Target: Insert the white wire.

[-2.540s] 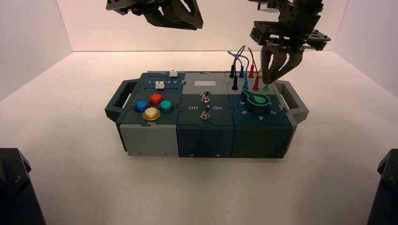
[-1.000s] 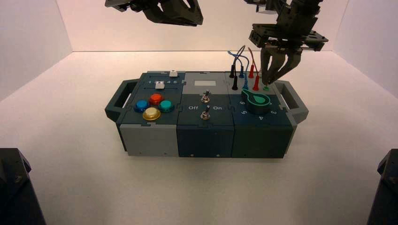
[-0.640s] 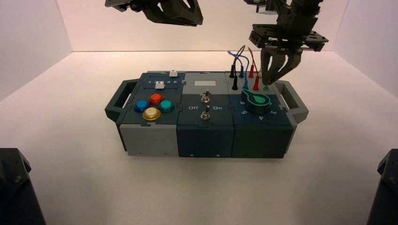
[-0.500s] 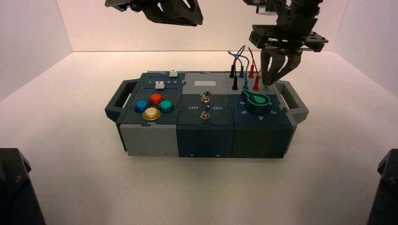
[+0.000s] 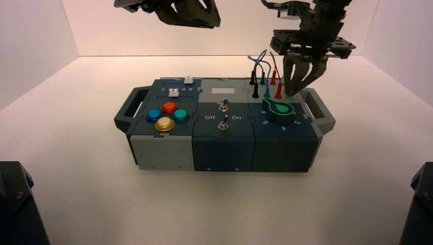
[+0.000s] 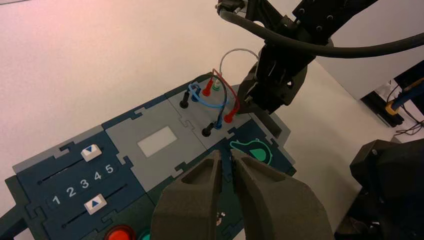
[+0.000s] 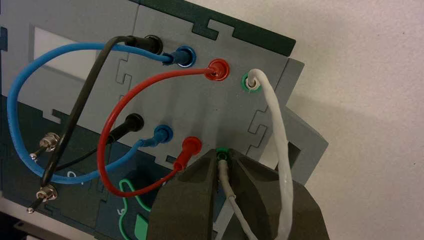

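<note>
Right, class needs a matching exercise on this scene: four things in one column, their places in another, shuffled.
Things
1. White wire
2. Yellow button
3. Knob
4. Left gripper

Places
A. Front right of the box's top
B. In the air, above the box
C. One end between the right gripper's fingers
D. Front left of the box's top

Pairs: 1-C, 2-D, 3-A, 4-B

White wire's (image 7: 284,170) loop runs off right wrist view's bottom edge. Right gripper (image 7: 223,153) covers part of green-outlined knob (image 7: 142,227); plug's depth in nearer green socket (image 7: 222,152) can't be told. Left wrist view: bottom edge crops red button (image 6: 119,235), green button (image 6: 145,236). High view: top edge cuts both arms.
</note>
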### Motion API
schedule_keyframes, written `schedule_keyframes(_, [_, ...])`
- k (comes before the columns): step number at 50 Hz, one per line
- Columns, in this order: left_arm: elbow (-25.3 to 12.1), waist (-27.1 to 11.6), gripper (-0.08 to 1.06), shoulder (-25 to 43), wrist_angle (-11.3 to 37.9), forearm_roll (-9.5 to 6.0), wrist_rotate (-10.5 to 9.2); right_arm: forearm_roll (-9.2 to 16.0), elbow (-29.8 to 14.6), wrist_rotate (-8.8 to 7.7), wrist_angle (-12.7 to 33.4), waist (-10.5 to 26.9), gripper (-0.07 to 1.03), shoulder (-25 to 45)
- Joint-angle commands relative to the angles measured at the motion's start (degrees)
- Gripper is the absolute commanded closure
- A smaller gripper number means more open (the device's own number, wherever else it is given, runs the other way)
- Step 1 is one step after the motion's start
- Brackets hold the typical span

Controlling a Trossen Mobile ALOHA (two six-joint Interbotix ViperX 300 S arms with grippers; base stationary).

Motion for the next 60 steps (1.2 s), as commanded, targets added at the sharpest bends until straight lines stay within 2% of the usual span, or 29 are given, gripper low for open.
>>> schedule_keyframes(1, [-1.85, 0.18, 0.85, -0.53, -0.44, 0.18, 0.18, 0.26, -0.7, 0.09, -0.18, 1.14, 0.99, 0.44])
schedule_keyframes(15, [-2.2, 0.26, 0.85, -0.62, -0.44, 0.18, 0.26, 0.18, -1.49, -0.18, 1.05, 2.81, 0.98, 1.67])
schedule_keyframes(22, [-2.2, 0.18, 0.85, -0.62, -0.35, 0.26, 0.26, 0.18, -1.76, -0.26, 1.76, 3.08, 0.89, 2.37])
schedule_keyframes(27, [-2.29, 0.26, 0.85, -0.62, -0.44, 0.26, 0.18, 0.18, -2.02, -0.26, 2.02, 3.08, 0.87, 2.64])
schedule_keyframes(32, [-2.29, 0.26, 0.85, -0.62, -0.35, 0.26, 0.44, 0.18, -2.29, -0.26, 2.37, 3.08, 0.78, 3.08])
schedule_keyframes(44, [-2.37, 0.26, 0.85, -0.62, -0.18, 0.35, 0.62, 0.09, -2.55, -0.26, 2.46, 3.08, 0.69, 2.99])
schedule_keyframes(53, [-2.37, 0.26, 0.85, -0.7, -0.18, 0.35, 0.7, -0.62, -2.64, 0.0, 2.64, 2.99, 0.68, 2.55])
schedule_keyframes(60, [-2.37, 0.26, 0.85, -1.14, -0.18, 0.35, 0.7, -2.55, -2.99, 0.88, 3.08, 2.81, 0.68, 2.29])
